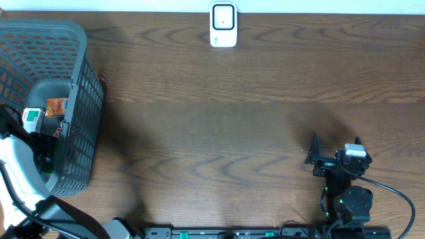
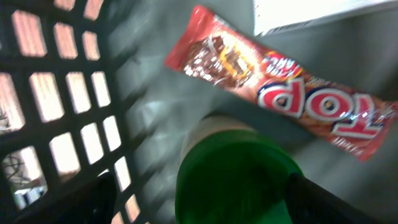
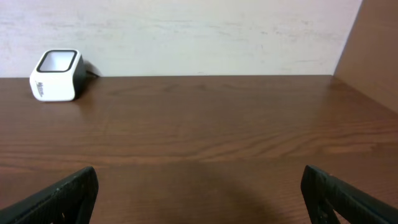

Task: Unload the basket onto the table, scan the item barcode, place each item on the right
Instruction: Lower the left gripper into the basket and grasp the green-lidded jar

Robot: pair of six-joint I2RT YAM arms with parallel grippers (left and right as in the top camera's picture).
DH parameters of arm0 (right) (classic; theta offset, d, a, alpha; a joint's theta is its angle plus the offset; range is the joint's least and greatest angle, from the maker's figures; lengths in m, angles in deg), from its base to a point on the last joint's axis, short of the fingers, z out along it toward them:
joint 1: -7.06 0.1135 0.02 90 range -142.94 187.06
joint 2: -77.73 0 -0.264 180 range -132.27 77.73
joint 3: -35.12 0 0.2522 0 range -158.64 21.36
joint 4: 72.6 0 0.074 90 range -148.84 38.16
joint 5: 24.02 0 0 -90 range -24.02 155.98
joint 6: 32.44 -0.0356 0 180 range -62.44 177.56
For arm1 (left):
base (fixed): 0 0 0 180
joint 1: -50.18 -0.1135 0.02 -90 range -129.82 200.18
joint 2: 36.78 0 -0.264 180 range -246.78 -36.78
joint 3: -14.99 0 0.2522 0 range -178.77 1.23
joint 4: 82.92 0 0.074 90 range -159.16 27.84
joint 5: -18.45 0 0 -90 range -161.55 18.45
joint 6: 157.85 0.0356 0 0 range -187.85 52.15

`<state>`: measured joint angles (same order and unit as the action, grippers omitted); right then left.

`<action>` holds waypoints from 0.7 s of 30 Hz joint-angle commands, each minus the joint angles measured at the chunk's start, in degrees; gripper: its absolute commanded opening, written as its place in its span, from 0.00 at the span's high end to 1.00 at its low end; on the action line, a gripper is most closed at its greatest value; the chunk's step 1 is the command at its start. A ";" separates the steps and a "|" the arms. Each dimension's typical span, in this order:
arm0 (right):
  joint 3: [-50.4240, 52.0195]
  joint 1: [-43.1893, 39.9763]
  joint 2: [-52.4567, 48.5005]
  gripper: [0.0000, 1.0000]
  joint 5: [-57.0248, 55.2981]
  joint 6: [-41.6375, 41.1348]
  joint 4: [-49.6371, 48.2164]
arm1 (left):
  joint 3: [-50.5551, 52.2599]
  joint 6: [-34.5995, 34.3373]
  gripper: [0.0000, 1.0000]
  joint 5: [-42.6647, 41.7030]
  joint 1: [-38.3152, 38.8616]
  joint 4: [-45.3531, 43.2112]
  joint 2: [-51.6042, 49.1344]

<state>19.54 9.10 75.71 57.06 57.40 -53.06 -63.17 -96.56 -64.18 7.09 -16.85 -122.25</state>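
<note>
Fingers (image 2: 323, 202) of left gripper (image 2: 200, 190) spread, straddling green round lid (image 2: 236, 174) in grey plastic mesh basket (image 2: 37, 93); right gripper (image 3: 199, 177) spread wide over brown wooden table (image 3: 199, 124).

Overhead view: soft, even light, sharp focus; desk (image 1: 219, 113) evenly lit, faint broad shadow on wood beyond right jaws, another beside basket (image 1: 83, 79); mild sheen on white scanner (image 1: 224, 25)

Left wrist view: dim, motion blur throughout; green cap (image 2: 230, 180) between jaws soft, out of focus; red wrapper (image 2: 280, 87) beyond jaws smeared, big lettering readable; bright backlight through mesh left of jaws

Right wrist view: bright, clear; jaws dark, blurred in lower corners
</note>
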 commanded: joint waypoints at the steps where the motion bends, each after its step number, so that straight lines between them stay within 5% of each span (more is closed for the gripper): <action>1: 0.39 -0.61 0.13 0.01 0.04 0.68 0.02 | 1.22 -0.11 0.14 0.57 -0.28 0.63 -5.20; 21: 0.39 -0.61 0.13 0.01 0.04 0.66 0.02 | 1.18 1.42 0.14 -4.39 -0.26 1.60 -3.39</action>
<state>19.54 9.10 75.71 57.06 57.42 -53.06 -61.86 -96.30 -67.04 7.09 -15.58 -128.37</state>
